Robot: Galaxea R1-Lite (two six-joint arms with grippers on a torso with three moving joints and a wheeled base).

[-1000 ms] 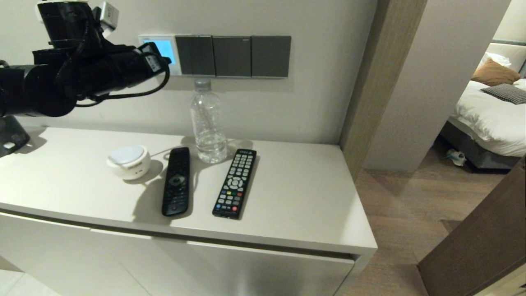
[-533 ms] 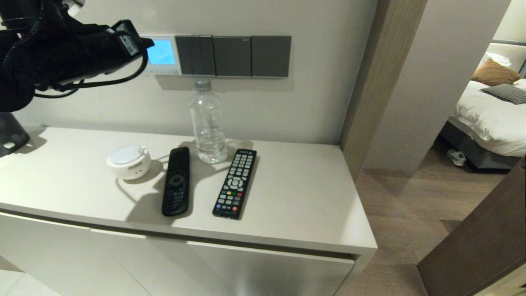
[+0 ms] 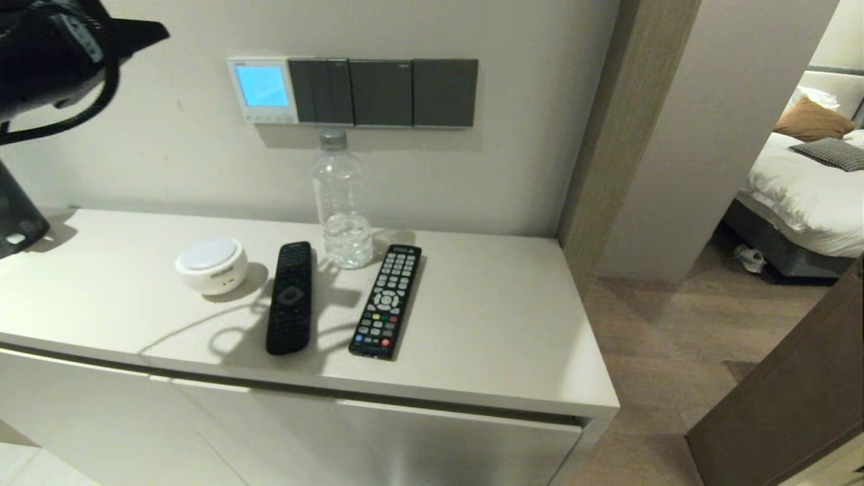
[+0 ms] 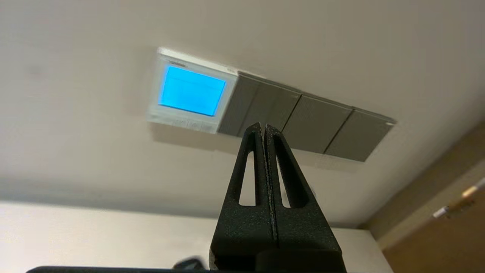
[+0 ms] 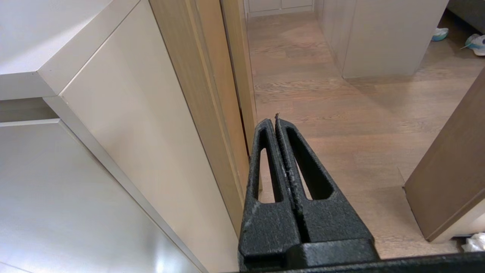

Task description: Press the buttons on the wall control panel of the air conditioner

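The air conditioner's wall control panel (image 3: 262, 90) is a small white square on the wall with a glowing light-blue screen; it also shows in the left wrist view (image 4: 191, 92). The buttons (image 3: 264, 117) are a row of tiny white keys under the screen, blurred in the left wrist view (image 4: 185, 124). My left gripper (image 4: 263, 127) is shut and empty, held back from the wall; in the head view its tip (image 3: 158, 29) is high at the far left, well left of the panel. My right gripper (image 5: 273, 120) is shut and empty, parked low beside the cabinet.
Dark grey switch plates (image 3: 383, 92) adjoin the panel on its right. On the cabinet top (image 3: 486, 324) stand a clear water bottle (image 3: 341, 200), a black remote (image 3: 290, 297), a second remote with coloured keys (image 3: 386, 300) and a round white device (image 3: 211, 264).
My left gripper has drawn back up and to the left, away from the panel. The panel's screen and buttons, partly covered before, now show in full.
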